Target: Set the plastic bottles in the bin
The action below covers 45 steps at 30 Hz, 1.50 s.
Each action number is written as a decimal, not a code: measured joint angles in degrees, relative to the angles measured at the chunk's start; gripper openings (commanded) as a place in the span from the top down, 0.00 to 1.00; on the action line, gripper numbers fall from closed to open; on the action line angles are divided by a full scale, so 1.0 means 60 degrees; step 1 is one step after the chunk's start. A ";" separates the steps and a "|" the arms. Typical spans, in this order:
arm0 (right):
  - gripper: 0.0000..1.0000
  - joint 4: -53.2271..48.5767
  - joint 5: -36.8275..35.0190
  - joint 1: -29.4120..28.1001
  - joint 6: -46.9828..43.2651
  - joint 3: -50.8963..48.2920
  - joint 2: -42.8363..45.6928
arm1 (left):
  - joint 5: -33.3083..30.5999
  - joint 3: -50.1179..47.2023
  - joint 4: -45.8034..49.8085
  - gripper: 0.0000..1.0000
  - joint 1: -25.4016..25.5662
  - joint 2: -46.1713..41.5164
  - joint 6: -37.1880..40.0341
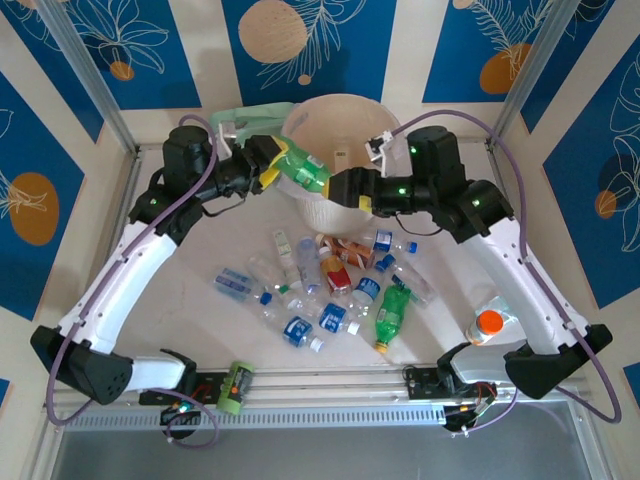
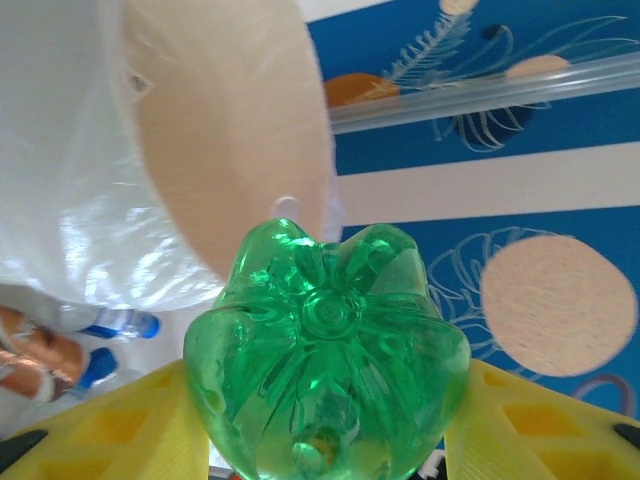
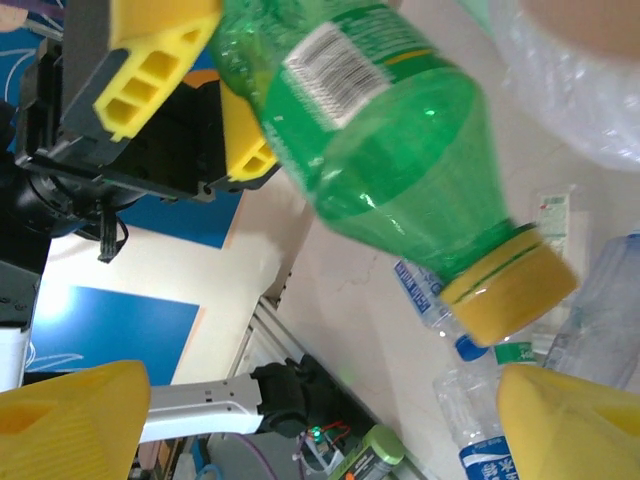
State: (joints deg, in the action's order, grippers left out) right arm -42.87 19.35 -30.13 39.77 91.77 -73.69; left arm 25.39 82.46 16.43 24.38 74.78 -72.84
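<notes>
Clamping the ribbed, petal-shaped base of a green bottle [image 3: 380, 150], the left gripper [image 1: 278, 168] has its yellow moulded fingers [image 2: 130, 430] pressed against both sides of the translucent plastic. The bottle hangs tilted just beside the bin [image 2: 240, 140], a round cream bucket with a smooth matt wall, lined with a glossy, crinkled white bag [image 2: 60, 150]. Its yellow screw cap [image 3: 510, 285] points toward the right gripper [image 1: 343, 188], whose jaws stand wide apart and hold nothing, with no visible contact on the cap. The remaining bottles [image 1: 320, 285], clear ones with blue labels and caps among them, lie heaped on the white table [image 1: 210, 320], overlapping too much to count. The green bottle's label [image 3: 335, 65] is blurred beyond its barcode. The bin's contents cannot be made out.
</notes>
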 measured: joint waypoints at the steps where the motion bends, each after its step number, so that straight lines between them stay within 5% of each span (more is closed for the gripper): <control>1: 0.09 0.0000 0.0051 0.0135 -0.0022 0.0000 0.0018 | 0.0131 0.0000 -0.0237 0.49 -0.0004 0.0040 -0.0073; 6: 0.10 0.0000 0.0229 0.0670 -0.0058 0.0000 0.0033 | 0.0736 -0.0004 -0.1308 0.50 -0.0066 0.0168 -0.0561; 12: 0.35 0.0288 0.0667 0.0911 0.0098 0.0004 0.0029 | 0.1293 -0.0080 -0.2608 0.51 -0.0087 0.0244 -0.1180; 31: 0.79 0.1220 0.1439 0.1421 0.0397 0.0022 0.0004 | 0.2022 -0.0874 -0.5074 0.52 -0.0146 0.0761 -0.2721; 32: 0.82 0.1246 0.1453 0.1424 0.0390 0.0025 0.0004 | 0.2022 -0.0896 -0.5136 0.49 -0.0149 0.0761 -0.2754; 36: 0.86 0.1224 0.1457 0.1446 0.0408 0.0229 -0.0117 | 0.2011 -0.0933 -0.5016 0.00 -0.0149 0.0754 -0.2459; 45: 0.85 0.0856 0.1118 0.1625 0.0481 0.1668 -0.1231 | -0.0120 -0.0321 -0.0590 0.00 -0.0153 -0.0455 0.1486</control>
State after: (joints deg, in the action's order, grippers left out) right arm -37.74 26.06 -20.38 42.65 101.78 -81.08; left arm 24.67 80.53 12.88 23.46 72.05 -63.92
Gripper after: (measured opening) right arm 0.290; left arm 0.995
